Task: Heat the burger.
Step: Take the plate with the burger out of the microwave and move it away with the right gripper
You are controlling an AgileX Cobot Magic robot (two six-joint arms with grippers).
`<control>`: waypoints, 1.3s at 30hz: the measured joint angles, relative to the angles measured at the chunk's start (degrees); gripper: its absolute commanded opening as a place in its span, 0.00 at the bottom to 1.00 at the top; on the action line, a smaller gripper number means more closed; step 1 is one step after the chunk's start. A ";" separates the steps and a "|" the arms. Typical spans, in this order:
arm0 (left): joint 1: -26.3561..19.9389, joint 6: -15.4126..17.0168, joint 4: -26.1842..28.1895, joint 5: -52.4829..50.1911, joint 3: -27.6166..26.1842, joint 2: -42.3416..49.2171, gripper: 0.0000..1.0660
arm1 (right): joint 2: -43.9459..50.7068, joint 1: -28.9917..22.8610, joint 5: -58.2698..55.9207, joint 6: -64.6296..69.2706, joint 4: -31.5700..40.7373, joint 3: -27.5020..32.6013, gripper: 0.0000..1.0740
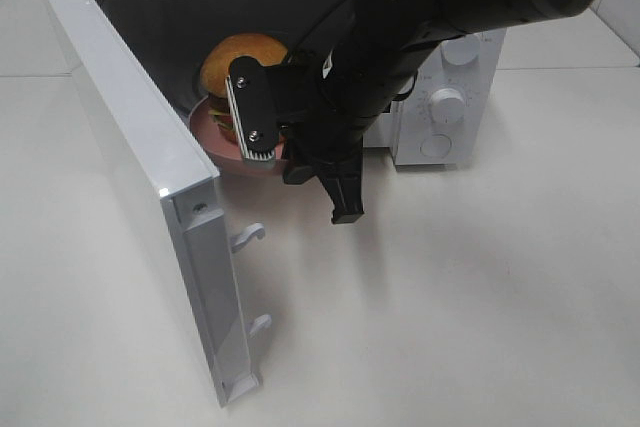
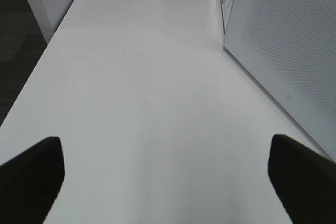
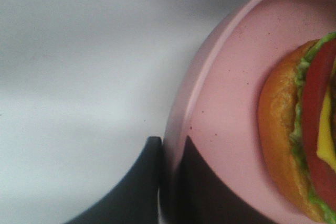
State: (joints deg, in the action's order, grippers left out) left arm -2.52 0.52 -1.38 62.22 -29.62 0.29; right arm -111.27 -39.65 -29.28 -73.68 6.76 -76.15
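Note:
The burger [image 1: 240, 57], with golden bun, red tomato, yellow cheese and green lettuce, sits on a pink plate [image 1: 213, 137] at the mouth of the open microwave's cavity. My right gripper [image 1: 288, 159] reaches in from the right. In the right wrist view it [image 3: 170, 187] is shut on the plate's rim [image 3: 231, 103], one finger [image 3: 139, 187] outside and the other inside, with the burger [image 3: 294, 140] close by. My left gripper [image 2: 168, 182] is open and empty over bare table; it is out of the exterior view.
The microwave door [image 1: 130, 147] stands swung open to the left, with two latch hooks [image 1: 247, 237] on its edge. Its outer face [image 2: 289, 51] is beside the left gripper. The control panel with knobs [image 1: 445, 102] is to the right of the cavity. White table [image 1: 450, 297] lies in front.

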 measured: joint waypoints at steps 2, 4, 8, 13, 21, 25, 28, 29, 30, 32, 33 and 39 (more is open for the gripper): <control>0.00 0.00 0.00 0.00 0.00 0.00 0.92 | 1.32 0.00 0.74 -1.03 0.06 2.12 0.00; 0.00 0.00 0.00 0.00 0.00 0.00 0.92 | 1.95 0.00 1.32 -1.55 0.06 3.27 0.00; 0.00 0.00 0.00 0.00 0.00 0.00 0.92 | 4.70 0.00 4.70 -3.61 0.06 7.85 0.00; 0.00 0.00 0.00 0.00 0.00 0.00 0.92 | 8.71 0.00 8.54 -4.53 -0.23 14.32 0.00; 0.00 0.00 0.00 0.00 0.00 0.00 0.92 | 14.32 0.11 10.71 -4.53 -0.52 20.91 0.00; 0.00 0.00 0.00 0.00 0.00 0.00 0.92 | 16.96 0.34 12.26 -4.47 0.11 23.78 0.00; 0.00 0.00 0.00 0.00 0.00 0.00 0.92 | 20.28 0.40 13.75 -4.41 0.23 27.04 0.00; 0.00 0.00 0.00 0.00 0.00 0.00 0.92 | 21.20 0.40 13.98 -4.41 0.23 27.96 0.00; 0.00 0.00 0.00 0.00 0.00 0.00 0.92 | 21.20 0.40 13.98 -4.41 0.23 27.96 0.00; 0.00 0.00 0.00 0.00 0.00 0.00 0.92 | 24.24 0.40 14.21 -4.24 0.23 30.42 0.00; 0.00 0.00 0.00 0.00 0.00 0.00 0.92 | 24.24 0.40 14.21 -4.24 0.23 30.42 0.00; 0.00 0.00 0.00 0.00 0.00 0.00 0.92 | 30.83 0.52 14.21 -2.52 0.29 35.92 0.00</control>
State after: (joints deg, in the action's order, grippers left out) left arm -2.52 0.52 -1.38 62.22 -29.62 0.29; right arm -80.44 -39.13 -15.07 -76.20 7.05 -40.22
